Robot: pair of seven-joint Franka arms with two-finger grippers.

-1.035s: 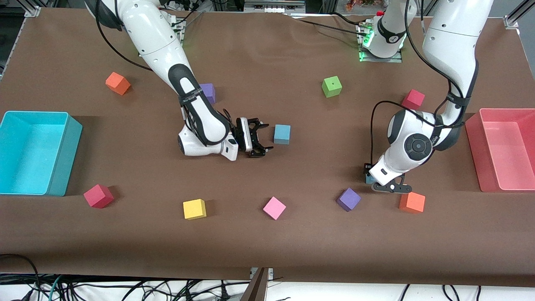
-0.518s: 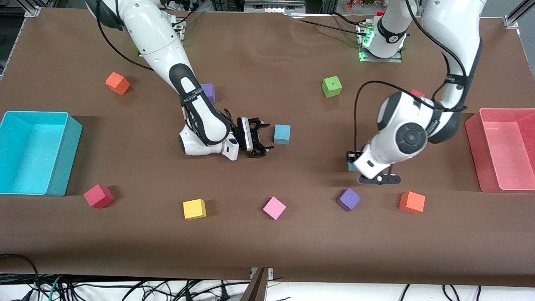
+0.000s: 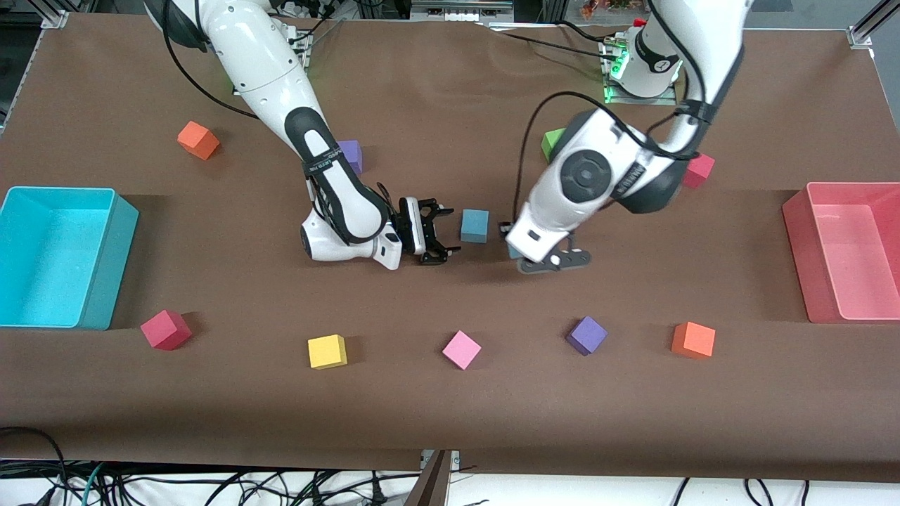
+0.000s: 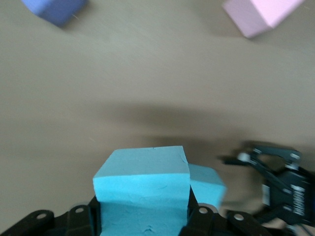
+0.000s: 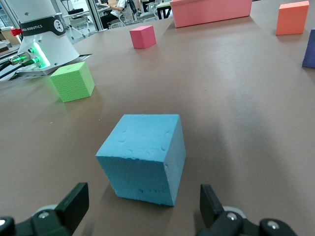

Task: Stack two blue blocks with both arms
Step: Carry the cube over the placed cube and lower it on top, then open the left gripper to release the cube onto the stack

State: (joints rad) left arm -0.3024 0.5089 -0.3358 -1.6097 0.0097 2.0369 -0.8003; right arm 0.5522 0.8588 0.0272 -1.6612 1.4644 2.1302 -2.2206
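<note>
One blue block [image 3: 474, 225] rests on the brown table mid-way between the arms; it also shows in the right wrist view [image 5: 142, 157] and the left wrist view [image 4: 207, 184]. My right gripper [image 3: 441, 239] lies low beside it, open, a finger [image 5: 74, 201] on each side of its near face, not touching. My left gripper [image 3: 515, 246] is shut on the second blue block [image 4: 142, 191], of which a sliver shows under the wrist [image 3: 515, 251]. It hangs over the table just beside the resting block, toward the left arm's end.
Nearer the front camera lie yellow [image 3: 327, 351], pink [image 3: 461, 349], purple [image 3: 586, 334], orange [image 3: 693, 339] and red [image 3: 165, 329] cubes. Green [image 3: 552, 143], red [image 3: 697, 170], purple [image 3: 349, 154] and orange [image 3: 197, 139] cubes lie nearer the bases. A cyan bin [image 3: 105, 267] and a pink bin [image 3: 798, 232] stand at the table's ends.
My left arm has carried its blue block from beside the orange cube to just beside the resting blue block. The right arm has not moved.
</note>
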